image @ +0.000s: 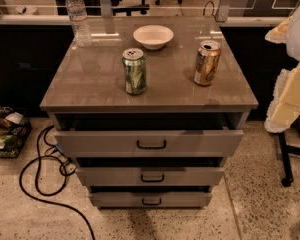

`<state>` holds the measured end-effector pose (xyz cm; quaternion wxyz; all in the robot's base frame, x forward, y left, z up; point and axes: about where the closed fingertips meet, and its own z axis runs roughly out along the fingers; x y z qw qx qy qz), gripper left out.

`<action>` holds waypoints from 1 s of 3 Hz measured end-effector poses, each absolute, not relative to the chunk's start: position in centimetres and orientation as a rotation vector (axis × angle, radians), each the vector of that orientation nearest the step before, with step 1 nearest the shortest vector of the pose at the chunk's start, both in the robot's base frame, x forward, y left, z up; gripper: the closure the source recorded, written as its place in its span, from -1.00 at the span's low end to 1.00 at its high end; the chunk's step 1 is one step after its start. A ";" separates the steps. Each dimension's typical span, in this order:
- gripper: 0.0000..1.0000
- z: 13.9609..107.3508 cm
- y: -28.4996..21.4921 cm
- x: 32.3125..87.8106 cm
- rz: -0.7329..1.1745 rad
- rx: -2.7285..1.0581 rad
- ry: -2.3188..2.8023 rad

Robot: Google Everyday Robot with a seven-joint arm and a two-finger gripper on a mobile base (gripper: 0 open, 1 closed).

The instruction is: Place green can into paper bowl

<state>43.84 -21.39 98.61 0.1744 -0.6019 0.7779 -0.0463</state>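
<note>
The gripper [288, 96] hung at the right edge of the scene, off the right side of the cabinet top [100, 84] and well above its height, a pale cream blocky shape; whether it was open or closed I could not tell. The green can [134, 71] stood well to its left, upright on the near half of the top, its long axis vertical and its silver lid with the pull tab facing up. A reach from the right would probably have to pass the gold can [207, 63], which stood upright between the two and nearer the gripper. The paper bowl [153, 36] sat farther back and slightly right of the green can, apart from it, mouth up and empty. The can looked like thin smooth aluminium with a glossy green-and-white label, a plain cylinder likely to slip if pinched lightly. The bowl was matt white, shallow and wide-rimmed, probably light enough to shift when the can came down in it. The top was a glossy grey-brown slab. A clear plastic water bottle [78, 18] stood at the far left corner.
</note>
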 end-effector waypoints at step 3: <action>-1.00 98.0 -16.7 48.4 0.077 -1.380 2.153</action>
